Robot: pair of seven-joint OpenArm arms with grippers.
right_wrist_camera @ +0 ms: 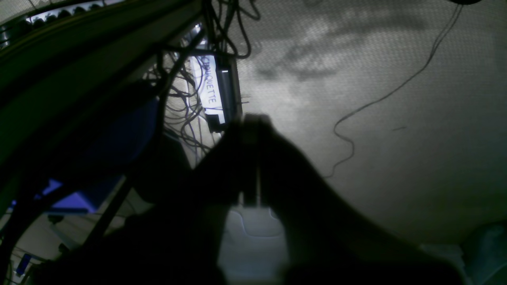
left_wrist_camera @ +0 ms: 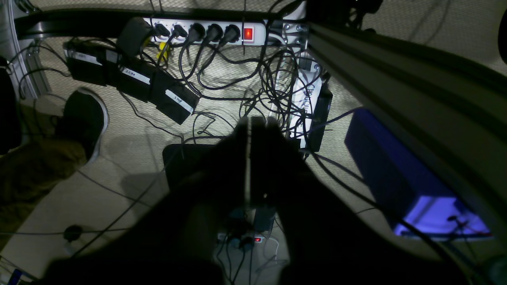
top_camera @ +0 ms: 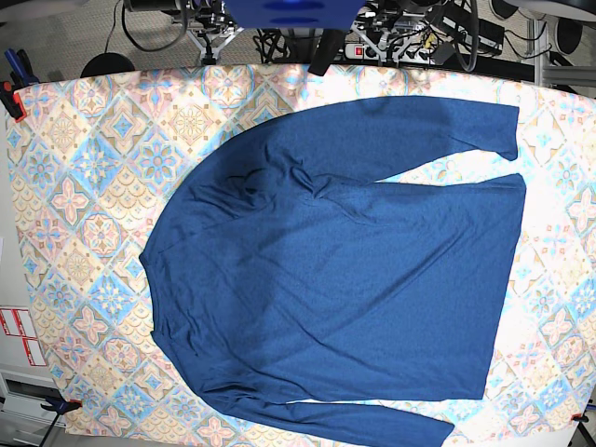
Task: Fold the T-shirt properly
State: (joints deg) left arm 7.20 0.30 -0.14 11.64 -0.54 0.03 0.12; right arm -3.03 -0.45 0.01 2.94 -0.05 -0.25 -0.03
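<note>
The T-shirt [top_camera: 335, 270] is seen spread flat on a table covered with a patterned cloth [top_camera: 84, 168], its neck toward the left edge of the base view and its hem toward the right. One long sleeve is laid along the far side of the shirt's body, the other along the near edge, partly cut off by the frame. A few wrinkles are gathered just below the far sleeve's shoulder. Red clamps [top_camera: 11, 96] are fixed at the cloth's left corners, well apart from the shirt. No arm is seen over the shirt.

In the left wrist view, the left gripper [left_wrist_camera: 249, 158] is shown with its fingers pressed together and nothing between them, pointed down at a floor crowded with a power strip [left_wrist_camera: 206, 32], black power bricks [left_wrist_camera: 130, 79] and tangled cables [left_wrist_camera: 277, 79]. In the right wrist view, the right gripper [right_wrist_camera: 251, 158] is likewise closed on nothing, over carpet [right_wrist_camera: 396, 138] crossed by a single loose cable [right_wrist_camera: 380, 99].
</note>
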